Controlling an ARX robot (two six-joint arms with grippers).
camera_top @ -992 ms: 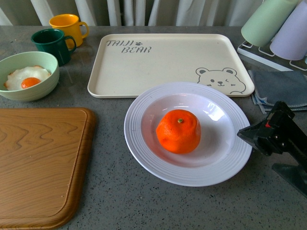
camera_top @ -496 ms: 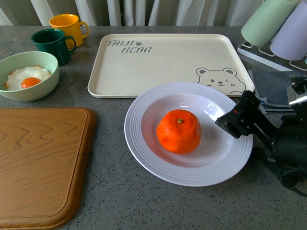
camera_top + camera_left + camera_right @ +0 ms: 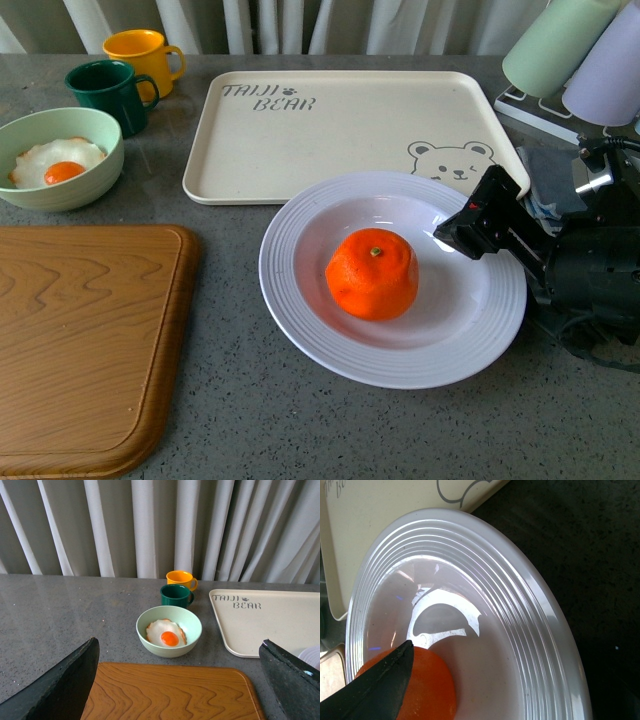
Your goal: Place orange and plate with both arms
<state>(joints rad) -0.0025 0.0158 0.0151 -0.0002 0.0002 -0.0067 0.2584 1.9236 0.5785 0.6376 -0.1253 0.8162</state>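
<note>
Over the right rim of the ridged white plate (image 3: 278,275) our right tool (image 3: 462,228) leans inward; we cannot tell its opening. The round orange (image 3: 372,273) sits in the glossy well. Our left tool (image 3: 179,644) stands wide.

- One black finger (image 3: 372,692) of mine shows, crossing in front of the orange (image 3: 432,687); I cannot tell whether they touch.
- The orange sits in the glossy well of the white plate (image 3: 520,605), whose rim has concentric ridges.
- The cream bear tray (image 3: 385,525) lies just beside the plate.
- A dark speckled countertop (image 3: 580,545) is under both.
</note>
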